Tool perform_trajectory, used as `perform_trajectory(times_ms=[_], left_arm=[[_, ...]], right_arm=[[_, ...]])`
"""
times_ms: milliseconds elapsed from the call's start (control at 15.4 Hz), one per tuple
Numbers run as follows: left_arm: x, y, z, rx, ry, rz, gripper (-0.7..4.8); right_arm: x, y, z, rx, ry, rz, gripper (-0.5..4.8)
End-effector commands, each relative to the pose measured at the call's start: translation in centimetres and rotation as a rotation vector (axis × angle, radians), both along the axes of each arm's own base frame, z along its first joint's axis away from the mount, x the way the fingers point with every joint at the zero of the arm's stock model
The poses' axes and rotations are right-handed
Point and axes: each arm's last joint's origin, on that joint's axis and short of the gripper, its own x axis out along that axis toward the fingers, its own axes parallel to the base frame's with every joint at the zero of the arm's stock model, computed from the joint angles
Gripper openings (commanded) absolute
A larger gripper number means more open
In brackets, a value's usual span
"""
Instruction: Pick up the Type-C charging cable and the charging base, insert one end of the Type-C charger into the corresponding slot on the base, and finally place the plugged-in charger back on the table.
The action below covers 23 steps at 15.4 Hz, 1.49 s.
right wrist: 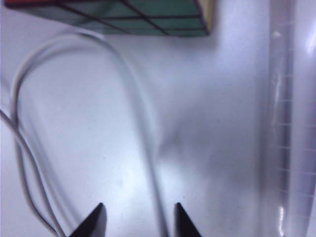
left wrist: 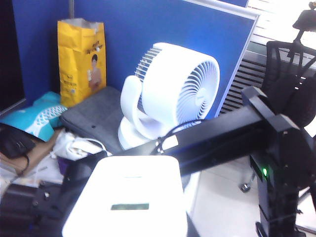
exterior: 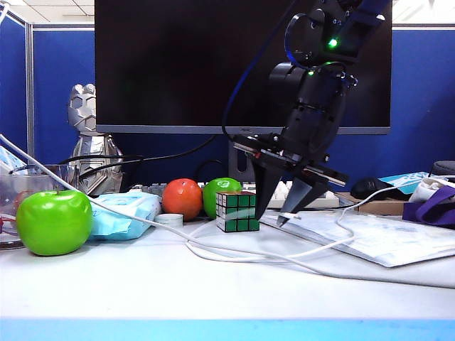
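The charging base [left wrist: 126,197], a white block with a narrow slot [left wrist: 129,206], fills the near part of the left wrist view. It is held aloft in my left gripper, whose fingers are hidden behind it. The left gripper is out of the exterior view. My right gripper [exterior: 276,213] points down at the table [exterior: 213,298] just right of a Rubik's cube [exterior: 237,211]. Its jaws are open. The Type-C charging cable [exterior: 234,250] loops over the table, its plug [exterior: 286,216] by the fingertips. In the right wrist view the cable [right wrist: 140,123] runs between the open right gripper [right wrist: 139,217] fingertips, untouched.
A big green apple [exterior: 53,222], a light-blue tissue pack [exterior: 124,213], a red apple [exterior: 182,198] and a second green apple [exterior: 220,193] stand left of the cube. A clear plastic sleeve [exterior: 384,238] lies to the right. A monitor [exterior: 213,64] and a keyboard stand behind.
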Motion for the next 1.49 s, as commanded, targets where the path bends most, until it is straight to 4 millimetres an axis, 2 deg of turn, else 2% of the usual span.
perform_trajectory(times_ms=[65,194,324,454,648,777,1166,1231,1296,1490], left_arm=[[-0.3,0.1,0.4,-0.012,-0.014,-0.008,-0.06],[-0.3,0.1,0.4,-0.012,-0.014,-0.008,-0.06],[-0.3,0.1,0.4,-0.012,-0.014,-0.008,-0.06],[-0.3,0.1,0.4,-0.012,-0.014,-0.008,-0.06],[-0.2,0.1,0.3,-0.01,-0.014,-0.008,-0.06],[-0.2,0.1,0.3,-0.009,-0.013,-0.008,-0.06],[-0.3,0.2,0.0,0.011,0.012,-0.008,-0.06],[-0.3,0.2,0.0,0.011,0.01,-0.008,-0.06],[-0.3,0.2,0.0,0.009,0.007,-0.008,-0.06],[-0.3,0.2,0.1,0.008,0.007,-0.008,-0.06]], right_arm=[[0.0,0.1,0.4,0.013,-0.017,0.006,1.86],[0.0,0.0,0.4,-0.012,-0.032,0.023,2.21],[0.0,-0.3,0.3,-0.13,-0.076,0.032,2.25],[-0.2,-0.7,0.1,-0.258,-0.089,0.033,2.79],[-0.5,-0.8,0.0,-0.247,-0.05,0.045,2.78],[-0.4,-0.7,0.0,-0.241,-0.078,0.092,2.61],[-0.1,-0.5,-0.8,-0.258,-0.099,0.168,2.6],[0.0,-0.5,-1.2,-0.263,-0.088,0.171,2.44],[0.0,-0.5,-1.5,-0.268,-0.079,0.175,2.05],[0.2,-0.4,-2.2,-0.272,-0.068,0.178,2.01]])
